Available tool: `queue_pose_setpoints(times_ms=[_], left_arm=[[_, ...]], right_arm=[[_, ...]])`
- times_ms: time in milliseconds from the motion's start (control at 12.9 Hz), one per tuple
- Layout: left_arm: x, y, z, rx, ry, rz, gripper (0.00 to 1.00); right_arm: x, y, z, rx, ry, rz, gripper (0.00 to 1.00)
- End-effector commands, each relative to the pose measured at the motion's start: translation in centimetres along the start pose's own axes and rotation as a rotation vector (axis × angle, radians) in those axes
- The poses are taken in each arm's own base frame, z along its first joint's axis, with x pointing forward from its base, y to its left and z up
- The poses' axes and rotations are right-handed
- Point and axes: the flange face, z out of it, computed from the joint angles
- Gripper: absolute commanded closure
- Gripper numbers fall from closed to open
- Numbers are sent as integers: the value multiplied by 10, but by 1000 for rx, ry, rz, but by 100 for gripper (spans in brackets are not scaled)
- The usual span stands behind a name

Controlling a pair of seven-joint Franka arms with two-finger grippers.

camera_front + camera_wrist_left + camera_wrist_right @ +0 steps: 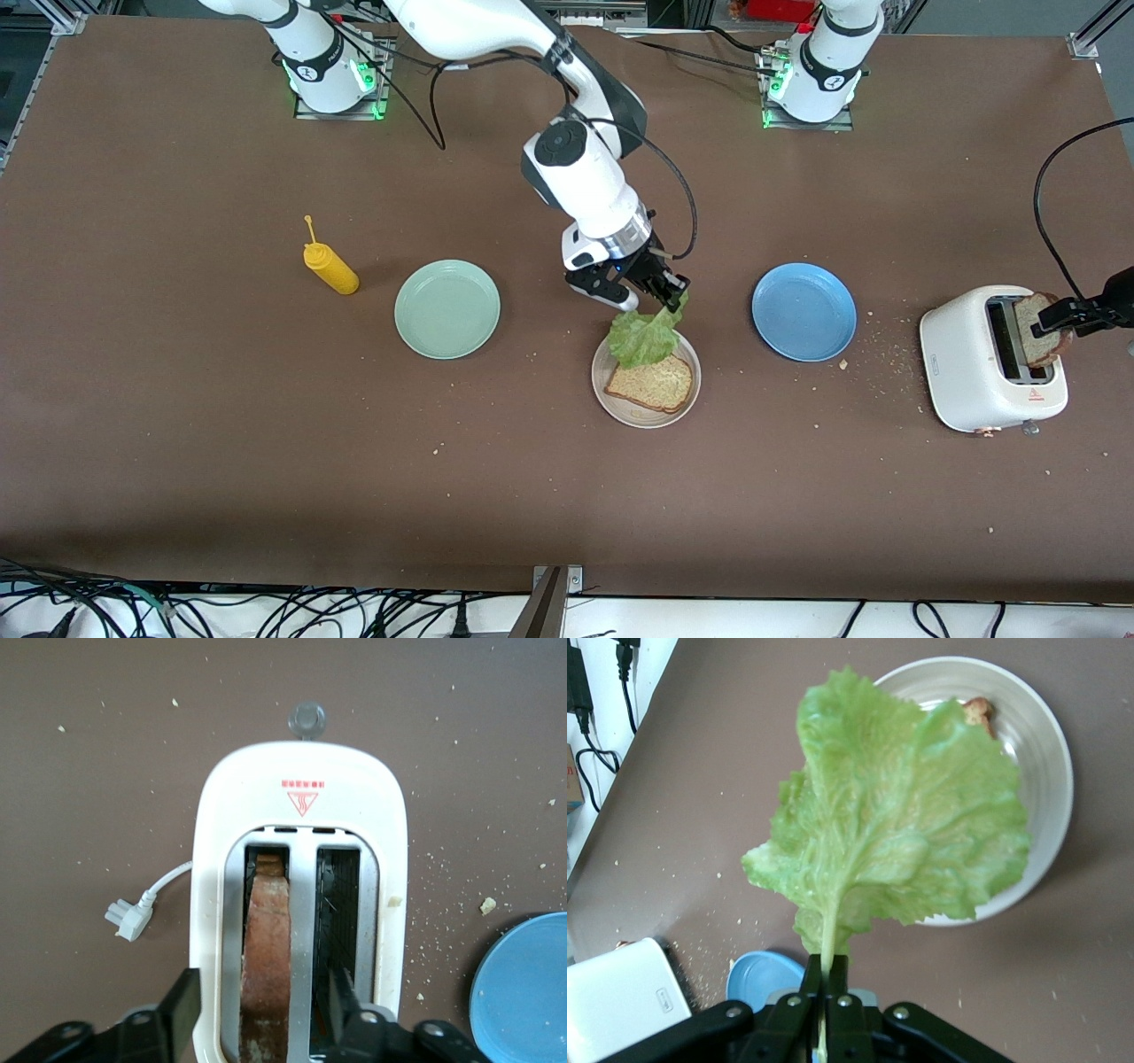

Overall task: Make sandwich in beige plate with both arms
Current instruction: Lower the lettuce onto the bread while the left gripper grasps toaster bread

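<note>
right now the right gripper [826, 992] has its black fingers pinched tight on the stem of a crinkled green lettuce leaf [647, 335], which hangs over the round pale beige plate [606, 390] and over the edge of the speckled brown-crusted bread slice [654, 383] lying in it. by my reading the step in hand is laying the lettuce: the next move calls for lowering until the leaf drapes flat on the slice, then letting go.

the left gripper [266, 1014] is over the white two-slot toaster [221, 806] at the left arm's end of the table, its fingers half-wide, standing either side of a second brown bread slice [266, 948] upright in one slot; i cannot tell whether they grip it yet. that slice looks meant for the top.

the toaster bears a red hot-surface triangle with a line of red writing too small to read.
</note>
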Motion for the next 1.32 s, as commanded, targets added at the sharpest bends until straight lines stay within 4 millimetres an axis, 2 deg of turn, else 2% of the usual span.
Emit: queue_pose_setpoints(times_ms=[0, 78, 311, 544, 699, 855, 1010, 1165, 1243], left_arm=[[-8, -1, 1, -25, 10, 25, 83], [-8, -1, 0, -24, 12, 25, 99], [-6, -2, -3, -21, 17, 26, 100], [-3, 1, -12, -13, 31, 33, 100], [-2, 10, -28, -2, 44, 44, 100], [0, 32, -44, -3, 42, 74, 100], [5, 35, -70, 61, 26, 138, 100], [10, 42, -92, 126, -19, 194, 100], [11, 46, -95, 130, -26, 204, 100]], right_arm=[[28, 10, 23, 17, 33, -128, 100], [37, 18, 31, 11, 44, -165, 100], [40, 36, 52, 36, 81, -244, 100], [24, 41, 61, 46, 48, -215, 100], [21, 43, 65, 45, 47, -227, 100], [20, 37, 61, 61, 51, -237, 96], [22, 36, 60, 61, 51, -232, 18], [23, 33, 57, 64, 53, -238, 3], [23, 33, 57, 64, 53, -238, 2]])
